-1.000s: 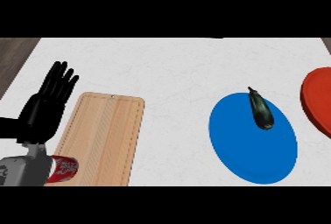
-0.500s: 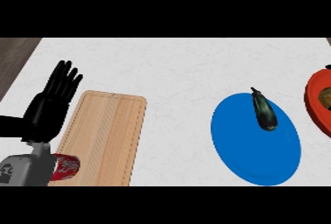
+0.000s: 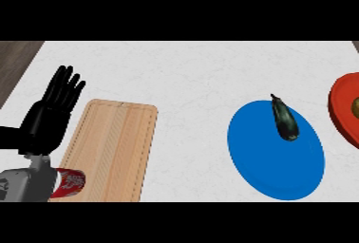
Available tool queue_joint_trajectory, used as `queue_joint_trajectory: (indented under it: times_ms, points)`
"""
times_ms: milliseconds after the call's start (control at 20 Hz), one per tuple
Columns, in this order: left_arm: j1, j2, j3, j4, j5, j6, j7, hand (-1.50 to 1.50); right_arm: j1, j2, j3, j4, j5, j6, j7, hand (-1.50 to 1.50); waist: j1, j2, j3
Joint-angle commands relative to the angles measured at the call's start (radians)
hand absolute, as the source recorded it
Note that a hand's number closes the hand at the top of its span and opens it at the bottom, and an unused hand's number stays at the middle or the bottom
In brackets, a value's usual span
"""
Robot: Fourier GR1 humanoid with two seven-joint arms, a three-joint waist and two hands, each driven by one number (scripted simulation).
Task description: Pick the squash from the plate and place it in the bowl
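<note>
A dark green, elongated squash (image 3: 284, 119) lies on the upper part of the blue plate (image 3: 280, 171), right of centre on the counter. The red bowl (image 3: 342, 114) is cut off by the right edge, just right of the plate, and a tan object (image 3: 355, 107) shows inside it at the border. My left hand (image 3: 49, 118) rests at the far left with its fingers straight and pointing up, far from the plate and holding nothing. My right hand shows nowhere.
A wooden cutting board (image 3: 112, 152) lies just right of my left hand. A red can (image 3: 69, 182) lies at the board's lower left corner, beside my grey forearm (image 3: 24, 185). Dark floor shows past the counter's left edge.
A tan object now shows inside the bowl at the right border; it was absent one second ago. The left hand, squash and plate have hardly moved.
</note>
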Motion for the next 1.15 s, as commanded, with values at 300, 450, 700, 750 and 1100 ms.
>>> queue_joint_trajectory:
  times_ms: [300, 450, 700, 750, 1100]
  points:
    - [0.010, -0.017, -0.005, 0.005, -0.004, 0.006, -0.006, 0.00, 0.049, -0.177, -0.140, 0.060, -0.133, 0.115, 0.069, -1.50, -0.006, 0.009, 0.003]
    - [0.007, -0.023, -0.017, -0.029, 0.001, 0.003, 0.006, 0.00, 0.095, -0.218, -0.144, 0.061, -0.138, 0.154, 0.068, -1.50, -0.008, 0.007, 0.005]
    - [0.023, -0.010, 0.001, -0.039, -0.006, 0.003, -0.019, 0.00, 0.173, -0.272, -0.159, 0.055, -0.154, 0.222, 0.044, -1.50, -0.021, 0.006, 0.010]
    - [0.025, -0.011, 0.010, -0.014, 0.003, 0.001, -0.014, 0.00, 0.194, -0.261, -0.160, 0.051, -0.155, 0.219, 0.024, -1.50, -0.029, 0.009, 0.010]
    - [0.016, 0.001, 0.027, -0.017, 0.013, 0.002, -0.003, 0.00, 0.234, -0.296, -0.159, 0.028, -0.160, 0.280, 0.050, -1.50, -0.029, 0.009, 0.013]
